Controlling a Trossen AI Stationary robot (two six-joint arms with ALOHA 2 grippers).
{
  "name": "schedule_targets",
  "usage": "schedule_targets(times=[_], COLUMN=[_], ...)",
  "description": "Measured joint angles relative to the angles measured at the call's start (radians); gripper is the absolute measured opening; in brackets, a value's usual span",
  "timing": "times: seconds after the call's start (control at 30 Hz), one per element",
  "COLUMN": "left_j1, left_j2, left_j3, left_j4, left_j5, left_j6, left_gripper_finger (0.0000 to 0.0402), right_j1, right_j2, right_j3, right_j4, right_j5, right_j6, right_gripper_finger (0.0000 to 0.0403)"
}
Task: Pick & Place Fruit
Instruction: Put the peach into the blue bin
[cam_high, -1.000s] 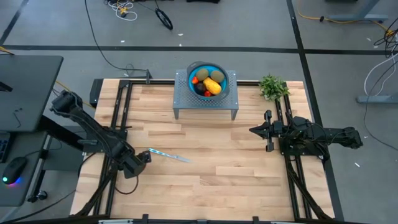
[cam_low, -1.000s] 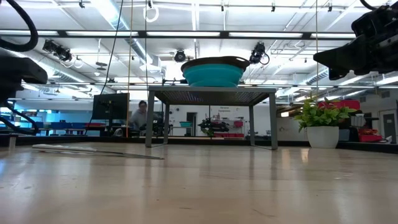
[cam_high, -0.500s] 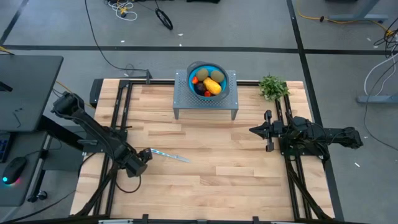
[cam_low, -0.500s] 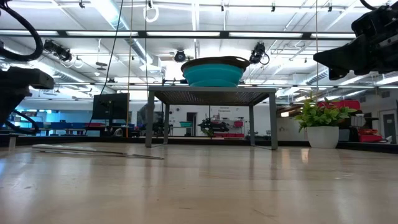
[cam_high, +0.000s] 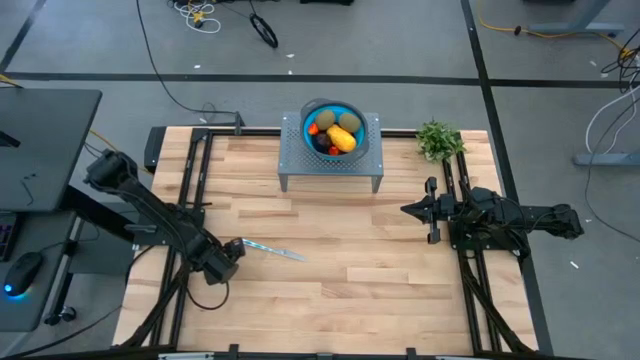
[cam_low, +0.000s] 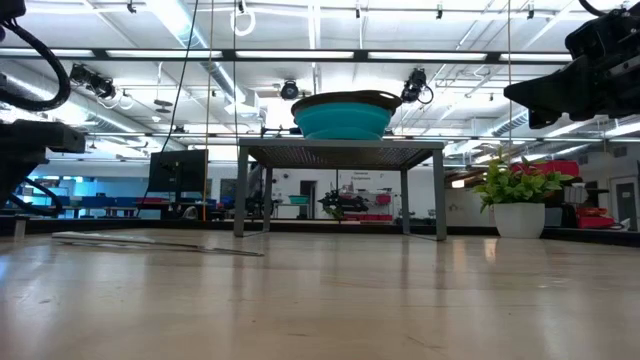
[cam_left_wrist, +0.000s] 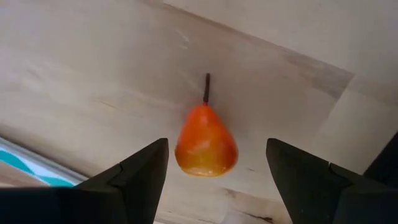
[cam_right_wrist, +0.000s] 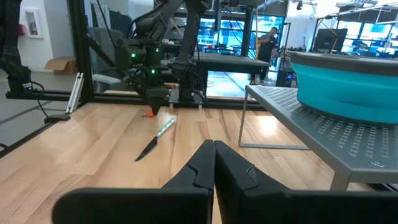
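Observation:
An orange-red pear-shaped fruit (cam_left_wrist: 205, 144) with a dark stem lies on its side on the wooden table (cam_high: 380, 270), near the left edge. My left gripper (cam_left_wrist: 216, 163) points down over it, open, one finger on each side, touching nothing; from above my left gripper (cam_high: 222, 262) hides it. The right wrist view shows this fruit (cam_right_wrist: 151, 113) far off. More fruit (cam_high: 340, 132) lies in a teal bowl (cam_high: 318, 108) on a grey perforated stand (cam_high: 292, 160) at the far middle. My right gripper (cam_high: 410, 210) is shut and level at the right.
A slim silvery-blue knife (cam_high: 272, 251) lies just right of my left gripper. A small potted plant (cam_high: 438, 140) stands at the far right. Black rails (cam_high: 190, 180) run along the table's left and right sides. Bare wood lies between the stand and the near edge.
My left arm has sunk slightly over the pear-shaped fruit and tipped a little. Its gripper has stayed open.

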Motion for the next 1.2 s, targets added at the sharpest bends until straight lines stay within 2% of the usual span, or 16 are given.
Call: schedule_targets(times=[0.83,1.2], left_j1=[0.006,0.014], left_j2=[0.018,0.018], left_j3=[0.000,0.000], left_j4=[0.020,0.020], left_j5=[-0.013,-0.013], left_j6=[0.001,0.001], left_gripper_finger=[0.0274,0.0195], right_j1=[0.000,0.000], right_j2=[0.000,0.000], right_j3=[0.000,0.000], right_j4=[0.000,0.000], right_j5=[0.000,0.000], right_j6=[0.000,0.000], right_gripper_finger=[0.0007,0.0007])
